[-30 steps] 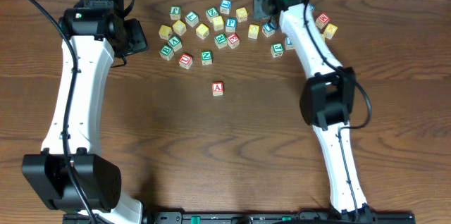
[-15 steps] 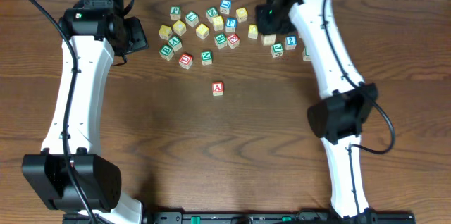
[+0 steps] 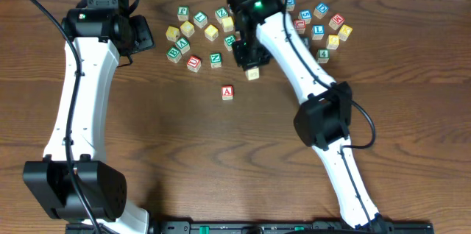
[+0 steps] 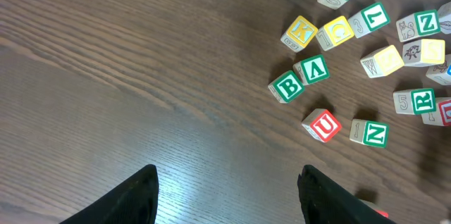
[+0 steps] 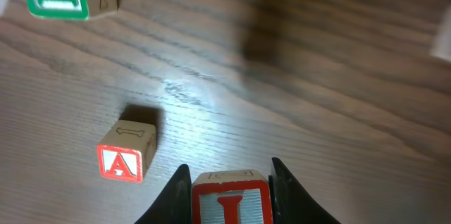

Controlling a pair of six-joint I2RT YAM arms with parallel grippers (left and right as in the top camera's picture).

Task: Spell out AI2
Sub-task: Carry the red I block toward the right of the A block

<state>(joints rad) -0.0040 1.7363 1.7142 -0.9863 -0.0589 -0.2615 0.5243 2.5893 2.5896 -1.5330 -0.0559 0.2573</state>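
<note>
The A cube [image 3: 227,93], pale wood with a red letter, lies alone on the table in front of the pile; it also shows in the right wrist view as the A cube [image 5: 125,155]. My right gripper [image 3: 252,66] hovers just behind and to the right of it, shut on the red I cube [image 5: 231,199], which shows below the fingers overhead as the I cube [image 3: 253,74]. My left gripper [image 4: 229,189] is open and empty over bare wood, left of the pile. I cannot make out the blue 2 among the cubes.
Several lettered cubes are scattered along the back, among them a green N [image 3: 215,59], a red U [image 3: 193,62] and a right-hand cluster [image 3: 324,24]. In the left wrist view, green B [image 4: 287,86] and V [image 4: 312,69] lie behind the red U.
My right arm has swung from the back right cubes leftward and forward, carrying the I cube to just beside the A cube. The left arm has not moved.
</note>
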